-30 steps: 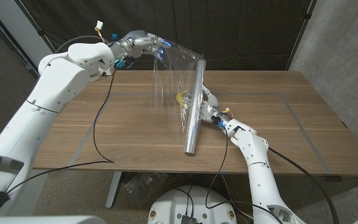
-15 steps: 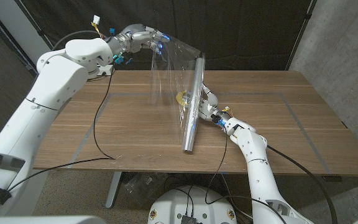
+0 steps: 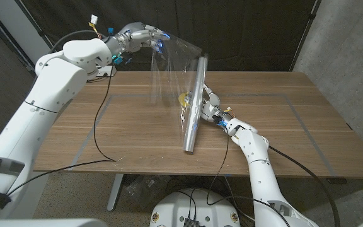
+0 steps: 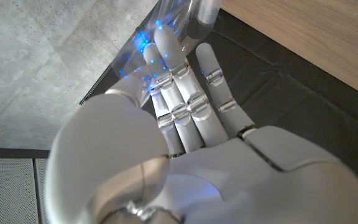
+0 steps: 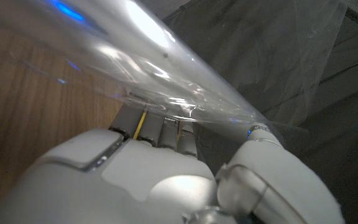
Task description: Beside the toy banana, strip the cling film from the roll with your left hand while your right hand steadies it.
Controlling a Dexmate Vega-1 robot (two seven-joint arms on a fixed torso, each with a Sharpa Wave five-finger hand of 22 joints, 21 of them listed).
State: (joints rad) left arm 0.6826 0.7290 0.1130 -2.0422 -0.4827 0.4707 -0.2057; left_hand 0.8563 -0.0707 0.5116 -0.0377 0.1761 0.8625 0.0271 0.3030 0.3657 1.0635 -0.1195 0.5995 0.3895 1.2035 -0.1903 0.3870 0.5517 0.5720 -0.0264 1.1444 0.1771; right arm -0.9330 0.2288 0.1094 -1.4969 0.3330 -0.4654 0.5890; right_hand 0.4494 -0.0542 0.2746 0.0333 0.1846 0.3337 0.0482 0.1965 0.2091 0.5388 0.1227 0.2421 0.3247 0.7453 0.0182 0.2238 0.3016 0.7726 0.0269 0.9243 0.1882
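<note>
Left hand (image 3: 138,35) pinches cling film (image 3: 172,75) taut above the toy banana (image 3: 184,99); right hand (image 3: 209,108), partly open, braces the roll (image 3: 194,113).

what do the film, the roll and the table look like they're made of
Cling film: thin clear plastic; the dark backdrop shows through it, with glare streaks. Roll: glossy and silvery, probably wound film on a core; the core itself is hidden. Table: wood or wood-look laminate, matte brown with visible grain.

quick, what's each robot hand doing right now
Left robot hand: closed on the edge of the cling film, held up behind the table.
Right robot hand: partly open against the roll, propping it tilted beside the toy banana.
</note>
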